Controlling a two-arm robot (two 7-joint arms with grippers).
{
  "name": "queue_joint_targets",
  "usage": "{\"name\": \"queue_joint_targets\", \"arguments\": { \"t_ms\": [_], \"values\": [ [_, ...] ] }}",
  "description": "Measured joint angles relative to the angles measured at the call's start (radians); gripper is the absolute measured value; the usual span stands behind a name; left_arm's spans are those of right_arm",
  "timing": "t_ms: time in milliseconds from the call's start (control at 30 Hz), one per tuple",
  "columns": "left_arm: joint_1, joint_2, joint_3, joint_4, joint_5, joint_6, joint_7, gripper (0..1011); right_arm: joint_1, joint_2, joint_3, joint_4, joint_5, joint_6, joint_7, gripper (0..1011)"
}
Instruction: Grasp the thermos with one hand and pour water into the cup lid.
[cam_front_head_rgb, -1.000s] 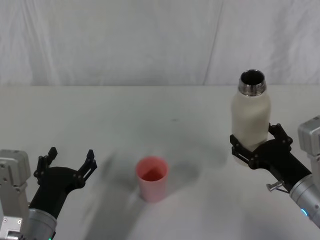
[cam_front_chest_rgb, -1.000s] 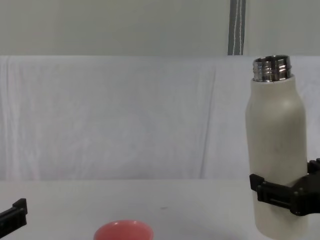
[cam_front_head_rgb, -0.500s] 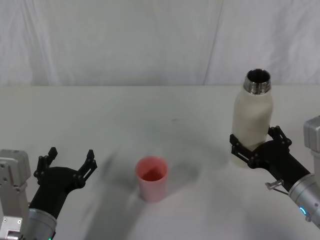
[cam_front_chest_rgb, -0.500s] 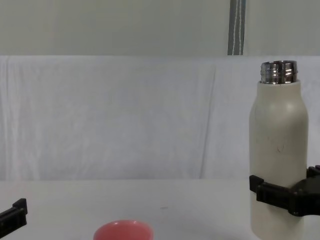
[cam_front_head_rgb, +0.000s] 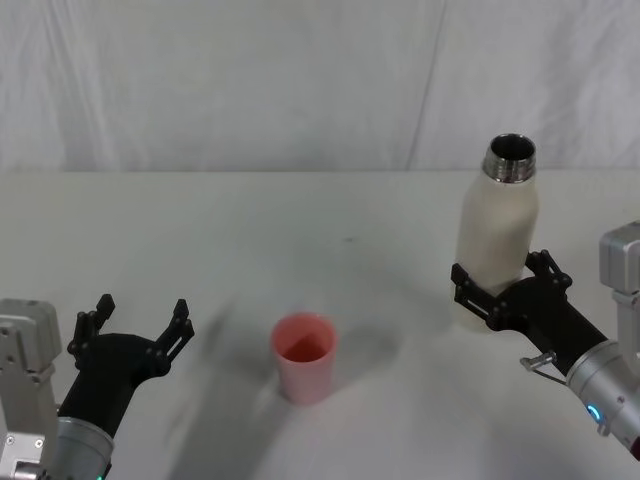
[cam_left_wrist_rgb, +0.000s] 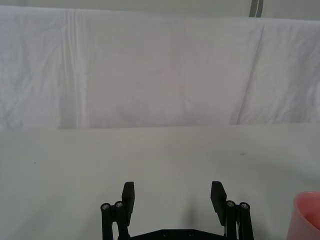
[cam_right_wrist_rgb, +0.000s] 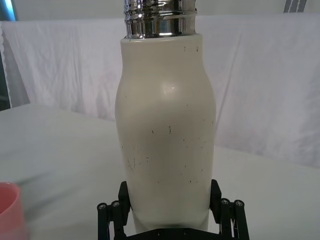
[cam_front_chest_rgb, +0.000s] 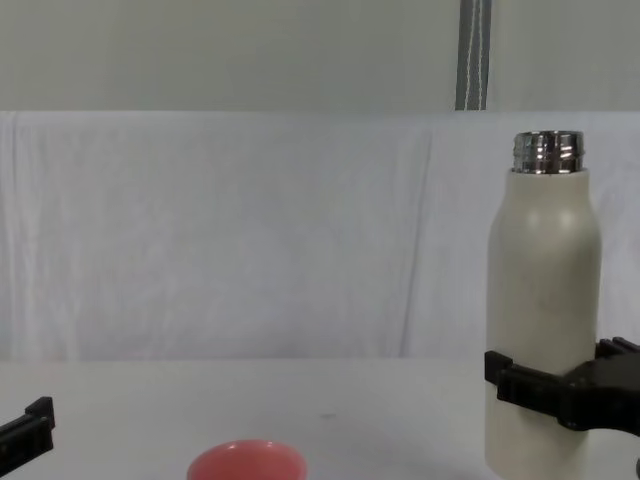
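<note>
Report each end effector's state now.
Left end effector: open, holding nothing, low at the table's left.
Right end effector: shut on the thermos, upright.

We see a white table below, wrinkled white cloth behind it, a grey pole upper right.

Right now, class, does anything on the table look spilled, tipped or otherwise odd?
Nothing stands out. The thermos is upright with its neck uncapped, held low on its body by the right gripper. The cup lid stands upright, with no spill visible around it. The left gripper hangs open, apart from both.
</note>
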Motion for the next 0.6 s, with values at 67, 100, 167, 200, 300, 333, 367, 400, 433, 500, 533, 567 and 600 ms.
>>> {"name": "queue_joint_targets", "arguments": {
  "t_ms": [67, 100, 167, 200, 300, 333, 367, 400, 433, 500, 533, 567, 600],
  "values": [
    [0.0, 0.0, 0.0, 0.0, 0.0, 0.0, 0.0, 1001, 0.007, 0.0, -0.004, 0.012, 0.002, -0.001, 0.0, 950],
    [0.0, 0.0, 0.0, 0.0, 0.0, 0.0, 0.0, 1001, 0.01, 0.001, -0.006, 0.016, 0.002, -0.002, 0.0, 950],
    [0.0, 0.0, 0.0, 0.0, 0.0, 0.0, 0.0, 1001, 0.021, 0.001, -0.012, 0.029, 0.005, -0.006, 0.003, 950],
    [0.0, 0.0, 0.0, 0.0, 0.0, 0.0, 0.0, 1001, 0.024, 0.001, -0.014, 0.034, 0.006, -0.008, 0.005, 950],
    [0.0, 0.0, 0.0, 0.0, 0.0, 0.0, 0.0, 1001, 0.037, -0.001, -0.02, 0.055, 0.012, -0.013, 0.009, 950],
    [0.0, 0.0, 0.0, 0.0, 0.0, 0.0, 0.0, 1001, 0.041, -0.001, -0.022, 0.06, 0.013, -0.014, 0.009, 950],
    [0.0, 0.0, 0.0, 0.0, 0.0, 0.0, 0.0, 1001, 0.046, -0.003, -0.024, 0.069, 0.015, -0.016, 0.009, 950],
    [0.0, 0.0, 0.0, 0.0, 0.0, 0.0, 0.0, 1001, 0.05, -0.004, -0.026, 0.075, 0.016, -0.018, 0.009, 950],
    [0.0, 0.0, 0.0, 0.0, 0.0, 0.0, 0.0, 1001, 0.057, -0.006, -0.03, 0.088, 0.018, -0.021, 0.009, 950],
    [0.0, 0.0, 0.0, 0.0, 0.0, 0.0, 0.0, 1001, 0.063, -0.009, -0.033, 0.1, 0.019, -0.024, 0.01, 950],
    [0.0, 0.0, 0.0, 0.0, 0.0, 0.0, 0.0, 1001, 0.066, -0.01, -0.035, 0.104, 0.019, -0.025, 0.01, 950],
    [0.0, 0.0, 0.0, 0.0, 0.0, 0.0, 0.0, 1001, 0.069, -0.011, -0.036, 0.109, 0.02, -0.027, 0.01, 950],
    [0.0, 0.0, 0.0, 0.0, 0.0, 0.0, 0.0, 1001, 0.073, -0.013, -0.038, 0.118, 0.021, -0.03, 0.01, 950]
  ]
}}
